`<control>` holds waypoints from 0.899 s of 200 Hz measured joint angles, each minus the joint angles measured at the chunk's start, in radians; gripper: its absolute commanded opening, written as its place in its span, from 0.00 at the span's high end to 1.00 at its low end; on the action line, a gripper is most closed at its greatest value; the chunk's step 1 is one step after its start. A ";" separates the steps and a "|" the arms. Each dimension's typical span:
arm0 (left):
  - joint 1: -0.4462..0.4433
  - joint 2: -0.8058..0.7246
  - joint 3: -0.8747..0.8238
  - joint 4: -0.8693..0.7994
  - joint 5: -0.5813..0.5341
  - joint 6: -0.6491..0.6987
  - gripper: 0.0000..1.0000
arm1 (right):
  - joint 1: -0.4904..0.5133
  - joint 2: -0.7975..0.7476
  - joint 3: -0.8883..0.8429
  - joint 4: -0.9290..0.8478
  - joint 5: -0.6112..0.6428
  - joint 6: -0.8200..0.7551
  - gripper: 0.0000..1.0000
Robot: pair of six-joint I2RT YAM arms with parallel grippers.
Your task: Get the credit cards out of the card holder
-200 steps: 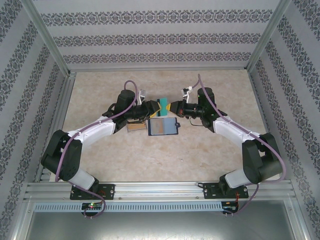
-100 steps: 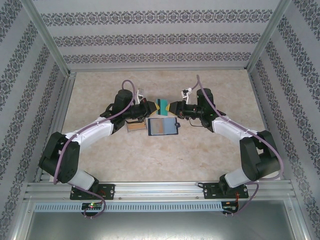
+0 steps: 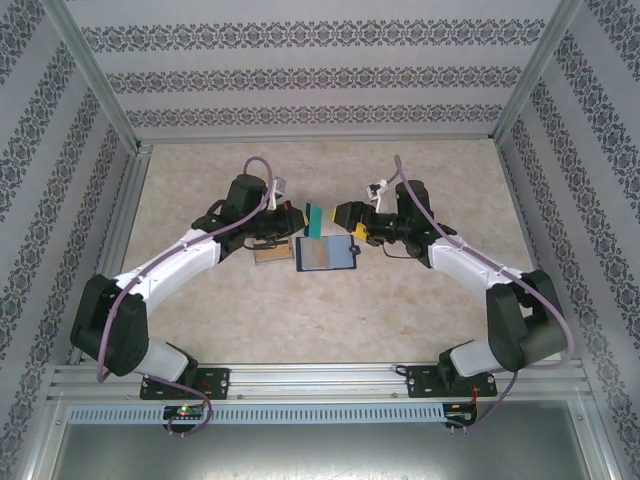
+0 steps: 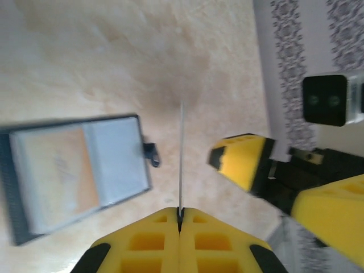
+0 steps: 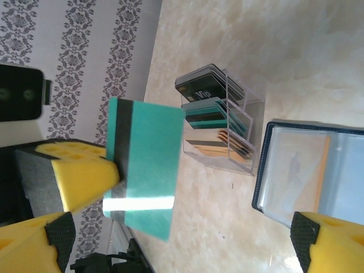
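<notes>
One teal card (image 5: pixel 145 165) sits pinched in the left gripper's (image 4: pixel 180 216) closed jaws; the right gripper's (image 3: pixel 350 221) jaws gape beside it, likely a handover.

Bright, even light; L wrist blurry.

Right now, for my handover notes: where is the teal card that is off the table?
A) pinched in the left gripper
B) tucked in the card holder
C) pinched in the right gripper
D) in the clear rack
A: the left gripper is shut on the teal card, seen edge-on between its fingers, while the right gripper stands open beside it.
</notes>
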 measured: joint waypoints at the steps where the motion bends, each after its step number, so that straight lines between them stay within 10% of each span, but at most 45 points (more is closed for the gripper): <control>1: 0.000 -0.002 0.005 -0.008 -0.005 0.013 1.00 | 0.000 -0.002 0.000 -0.002 0.001 -0.002 0.02; 117: 0.000 -0.186 -0.040 -0.240 -0.406 1.221 1.00 | 0.000 -0.086 0.000 -0.121 0.086 -0.089 0.02; 180: 0.000 -0.139 -0.113 -0.200 -0.506 1.563 1.00 | 0.000 -0.092 0.000 -0.132 0.088 -0.092 0.02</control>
